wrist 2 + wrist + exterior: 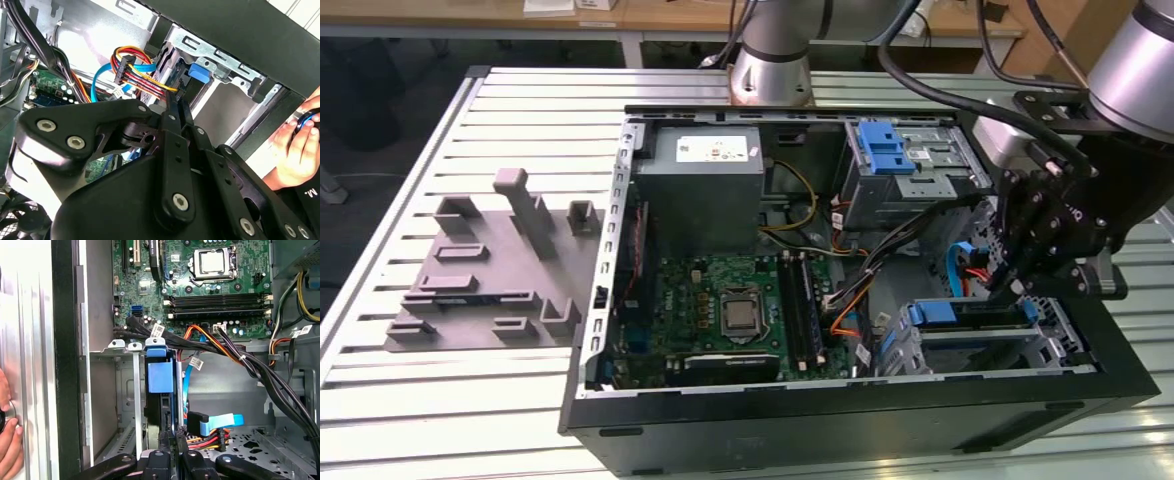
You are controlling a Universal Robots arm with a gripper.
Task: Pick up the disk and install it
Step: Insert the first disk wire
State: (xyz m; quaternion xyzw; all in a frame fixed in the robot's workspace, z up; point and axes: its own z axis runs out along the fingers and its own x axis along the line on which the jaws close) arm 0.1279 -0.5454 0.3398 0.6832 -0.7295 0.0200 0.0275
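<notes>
The computer case (854,430) is black outside and bare grey metal within. Its motherboard (720,300) is green, with a silver processor square at its centre. At about one o'clock from the board, the drive cage (907,165) is grey with a blue latch. The disk (161,375) shows a blue plastic rail and tab. The cables (210,340) are orange, yellow, red, black and light blue. The end effector (1034,280) is black. The table (427,420) is pale grey with lengthwise ribs, and the fixture (487,265) is dull grey-mauve.

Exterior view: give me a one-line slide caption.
Gripper lowered over the disk in the open computer case's drive cage.
</notes>
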